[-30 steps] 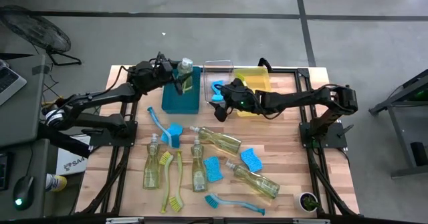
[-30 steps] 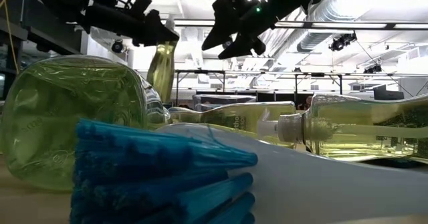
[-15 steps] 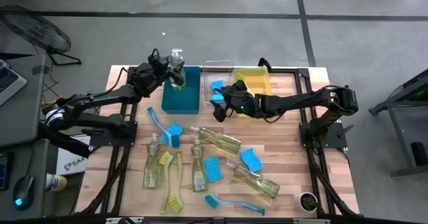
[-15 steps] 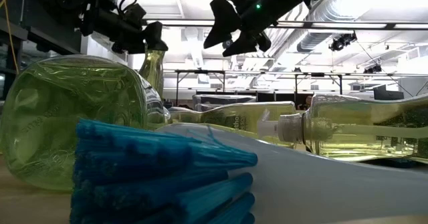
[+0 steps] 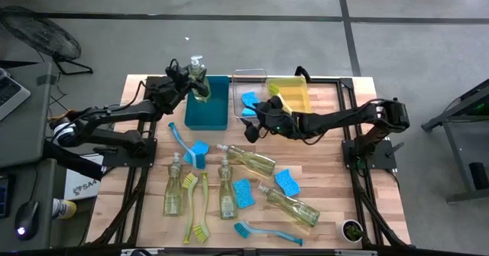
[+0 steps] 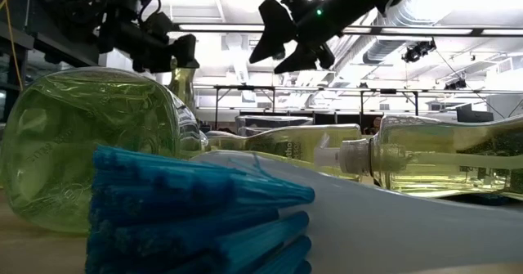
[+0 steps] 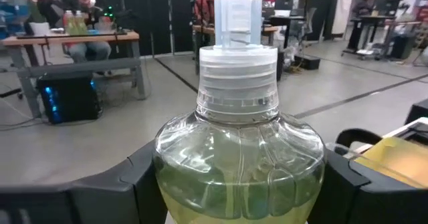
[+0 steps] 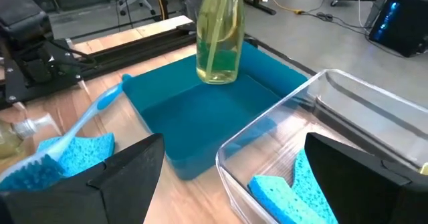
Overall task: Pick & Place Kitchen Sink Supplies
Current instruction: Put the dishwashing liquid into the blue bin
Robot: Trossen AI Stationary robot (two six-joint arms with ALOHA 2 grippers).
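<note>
Hanging above the far-left corner of the teal bin (image 5: 207,103), a pump bottle (image 5: 199,79) of yellow-green soap is being held upright by the left gripper (image 5: 186,84), its fingers (image 7: 127,184) clamped on the bottle's shoulders. To the right, the right gripper (image 5: 250,124) is being held with fingers spread and empty, near the clear bin (image 5: 249,88), where a blue sponge (image 5: 247,100) is lying. More bottles, sponges and brushes are lying on the near part of the wooden table (image 5: 328,179).
</note>
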